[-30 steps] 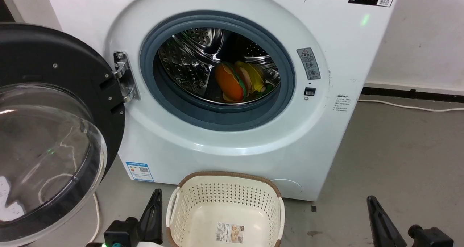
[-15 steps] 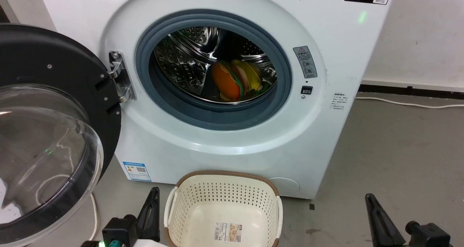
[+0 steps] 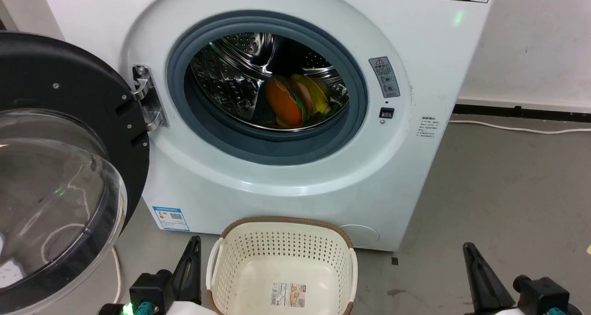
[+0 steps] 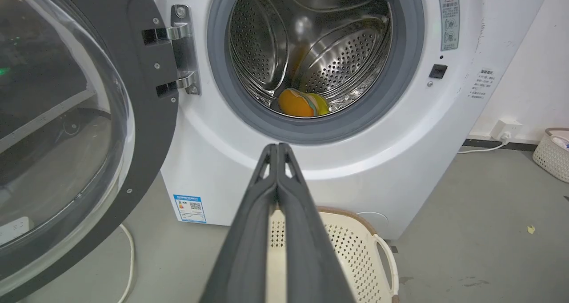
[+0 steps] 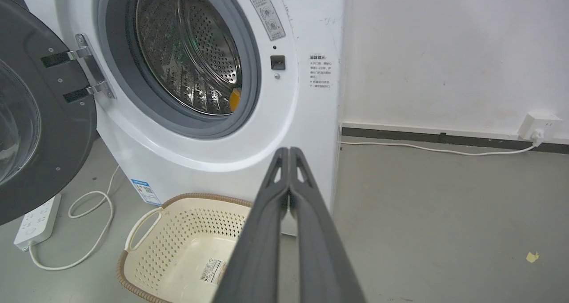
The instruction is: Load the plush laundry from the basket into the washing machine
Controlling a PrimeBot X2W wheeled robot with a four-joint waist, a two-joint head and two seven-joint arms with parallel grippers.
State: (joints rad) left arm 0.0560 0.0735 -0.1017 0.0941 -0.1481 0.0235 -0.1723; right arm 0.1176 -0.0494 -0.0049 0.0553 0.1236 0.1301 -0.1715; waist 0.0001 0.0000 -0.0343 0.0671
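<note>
The plush laundry (image 3: 295, 100), an orange bun with a green stripe joined to a yellow and pink part, lies inside the steel drum of the washing machine (image 3: 286, 176); it also shows in the left wrist view (image 4: 303, 108). The black-framed domed door (image 3: 60, 176) stands swung open at the left. The cream basket (image 3: 281, 241) sits on the floor before the washer, holding just its label sticker. My left gripper (image 3: 194, 243) is shut beside the basket's left handle. My right gripper (image 3: 467, 249) is shut, well right of the basket, holding nothing.
Grey concrete floor (image 3: 508, 190) stretches to the right of the washer. A white cable (image 3: 517, 129) runs along the wall base. A power strip (image 5: 38, 221) and cord lie under the open door. Another basket (image 4: 553, 154) stands at the far right wall.
The head camera has shifted, so the whole scene sits slightly further left and higher. The plush, basket and door keep their places; both grippers stay shut.
</note>
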